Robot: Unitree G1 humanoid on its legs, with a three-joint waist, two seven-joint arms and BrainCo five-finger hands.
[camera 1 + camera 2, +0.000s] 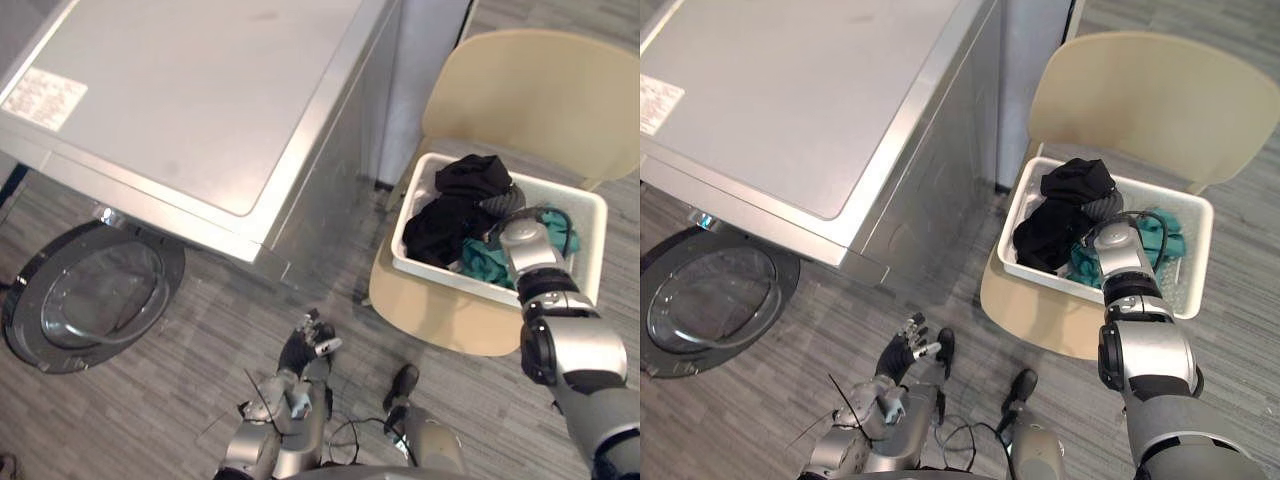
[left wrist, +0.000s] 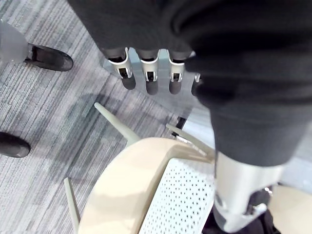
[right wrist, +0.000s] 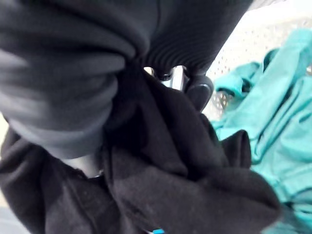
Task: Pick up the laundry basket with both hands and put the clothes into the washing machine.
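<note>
Basket [image 1: 593, 235] on chair [image 1: 560, 90] seat, right of washer [image 1: 200, 100]. Right hand [image 1: 503, 203] sunk in black clothes [image 1: 465, 175]; we cannot tell its grip. Left hand [image 1: 902, 352] low over floor, fingers slack, empty. We judge the risk: a one-handed tug tips basket off the seat edge.
</note>
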